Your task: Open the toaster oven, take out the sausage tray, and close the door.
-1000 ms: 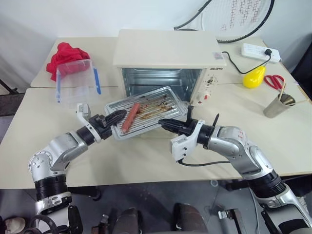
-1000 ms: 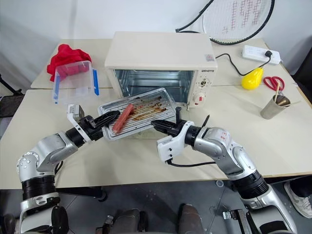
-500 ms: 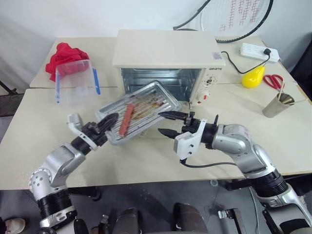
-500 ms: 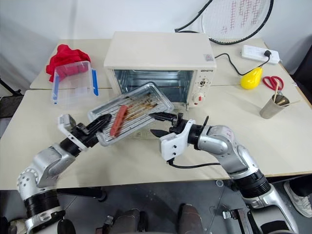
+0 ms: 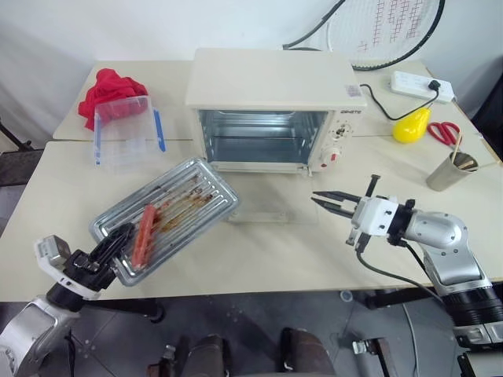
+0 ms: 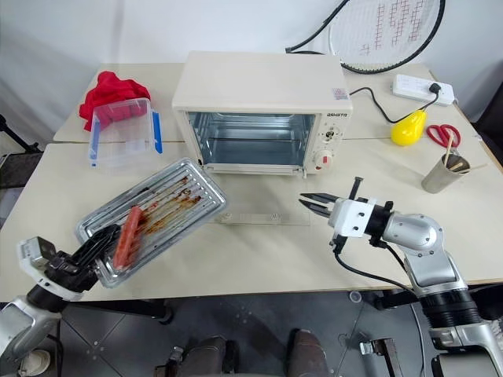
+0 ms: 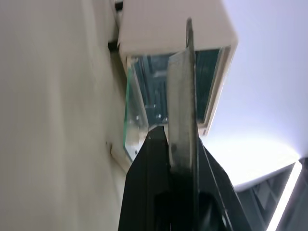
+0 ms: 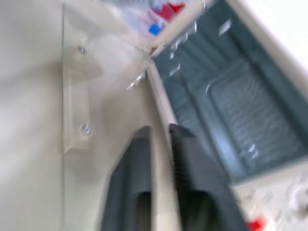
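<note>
**Tray out and held at one edge; door down, oven empty**

The sausage tray (image 5: 165,214) is clear of the toaster oven (image 5: 271,110) and sits low over the near-left part of the table (image 5: 259,255), tilted, its near-left edge clamped between the closed fingers of the left gripper (image 5: 116,239). The left wrist view confirms the thin metal rim pinched edge-on between the black fingers. The sausage (image 5: 145,225) lies aslant on the ribbed, grease-stained base, towards the gripped end.

Handling judgement: the tray appears stiff, light sheet metal, greasy and therefore likely slippery; a single-edge grip leaves the far end unsupported, and the round sausage could roll if the tilt increases. The rim is the only practical hold.

The door (image 5: 271,212) lies open, flat on the table in front of the cavity, its bar handle at the near edge. It is clear glass, hard to trace against the tabletop. The right gripper (image 5: 330,202) hovers near the door's right side, fingers slightly parted, holding nothing.

Whether the tray's underside touches the table cannot be determined.
</note>
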{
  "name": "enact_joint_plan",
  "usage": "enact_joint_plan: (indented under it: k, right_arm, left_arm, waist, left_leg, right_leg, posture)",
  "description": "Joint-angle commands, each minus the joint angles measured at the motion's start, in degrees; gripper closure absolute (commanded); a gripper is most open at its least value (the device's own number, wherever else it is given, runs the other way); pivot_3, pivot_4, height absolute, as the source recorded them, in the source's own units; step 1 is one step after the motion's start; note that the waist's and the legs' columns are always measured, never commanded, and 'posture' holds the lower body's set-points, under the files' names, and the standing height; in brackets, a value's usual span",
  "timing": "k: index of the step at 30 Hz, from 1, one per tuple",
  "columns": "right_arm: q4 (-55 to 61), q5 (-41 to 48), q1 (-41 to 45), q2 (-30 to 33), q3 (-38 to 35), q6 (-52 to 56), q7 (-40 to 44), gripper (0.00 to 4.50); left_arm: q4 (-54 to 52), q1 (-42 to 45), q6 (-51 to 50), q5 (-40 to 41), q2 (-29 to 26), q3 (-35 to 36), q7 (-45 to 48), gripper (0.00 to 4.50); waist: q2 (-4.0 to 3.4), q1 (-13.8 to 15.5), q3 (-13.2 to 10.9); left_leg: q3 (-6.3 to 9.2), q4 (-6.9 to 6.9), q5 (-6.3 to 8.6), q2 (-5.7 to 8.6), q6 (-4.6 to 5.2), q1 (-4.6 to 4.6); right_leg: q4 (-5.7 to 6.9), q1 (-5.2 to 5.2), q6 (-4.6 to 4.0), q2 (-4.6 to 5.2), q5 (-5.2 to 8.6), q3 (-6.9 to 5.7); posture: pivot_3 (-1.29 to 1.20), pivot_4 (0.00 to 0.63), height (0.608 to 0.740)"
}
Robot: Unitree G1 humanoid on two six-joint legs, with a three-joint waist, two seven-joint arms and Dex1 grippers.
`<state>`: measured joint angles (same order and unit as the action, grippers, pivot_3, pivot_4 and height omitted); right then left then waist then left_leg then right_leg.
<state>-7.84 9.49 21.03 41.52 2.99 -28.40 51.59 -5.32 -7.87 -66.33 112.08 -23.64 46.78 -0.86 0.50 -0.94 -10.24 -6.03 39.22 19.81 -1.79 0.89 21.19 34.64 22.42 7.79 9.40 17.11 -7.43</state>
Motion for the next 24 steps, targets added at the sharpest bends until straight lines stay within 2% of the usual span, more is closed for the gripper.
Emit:
enact_joint_plan:
  k: [1,6,11,18,24]
  right_arm:
    - [-5.9,6.0,-1.3,1.9,-2.7,4.7,6.1,4.47]
    - [-7.7,9.7,-2.1,2.7,-2.4,13.5,13.5,4.47]
    - [-11.3,9.1,-0.4,1.5,-2.6,18.8,15.2,4.47]
    - [-14.9,8.7,0.4,-0.7,-1.3,22.0,19.0,4.47]
    - [-14.5,8.7,0.6,-2.1,-1.0,23.5,21.6,4.47]
  left_arm:
    - [-7.0,-2.9,6.3,0.9,6.4,5.9,1.3,4.50]
    - [-13.7,-7.6,12.9,0.9,14.1,7.1,0.0,4.50]
    - [-16.6,-8.5,19.8,0.9,19.1,6.8,-3.8,4.50]
    - [-20.7,-6.9,27.0,0.9,21.7,3.2,-8.2,4.50]
    - [-21.0,-5.1,29.7,0.9,20.7,1.8,-10.0,4.50]
  waist:
    - [0.00,0.1,0.0]
    - [0.01,0.4,0.0]
    - [0.01,0.9,0.0]
    - [0.02,1.1,0.0]
    - [0.02,0.9,0.0]
  left_leg:
    - [0.00,-0.01,0.01,-0.01,0.01,-0.01]
    - [-0.01,-0.01,0.04,0.01,0.06,0.02]
    - [-0.06,0.09,0.04,0.00,0.06,-0.03]
    - [-0.03,0.10,0.07,0.04,0.11,0.04]
    - [-0.03,0.10,0.07,0.04,0.11,0.01]
  right_leg:
    - [-0.01,-0.01,0.00,0.01,0.00,0.01]
    - [-0.09,-0.02,0.00,-0.01,0.00,-0.03]
    - [-0.03,-0.05,-0.01,0.01,-0.01,0.05]
    - [-0.12,-0.07,-0.01,0.04,-0.01,-0.01]
    - [-0.12,-0.09,-0.01,-0.03,-0.01,-0.03]
  posture:
    - [0.00,0.150,0.740]
    - [0.00,0.150,0.740]
    - [0.00,0.150,0.740]
    - [0.00,0.150,0.740]
    - [0.00,0.150,0.740]
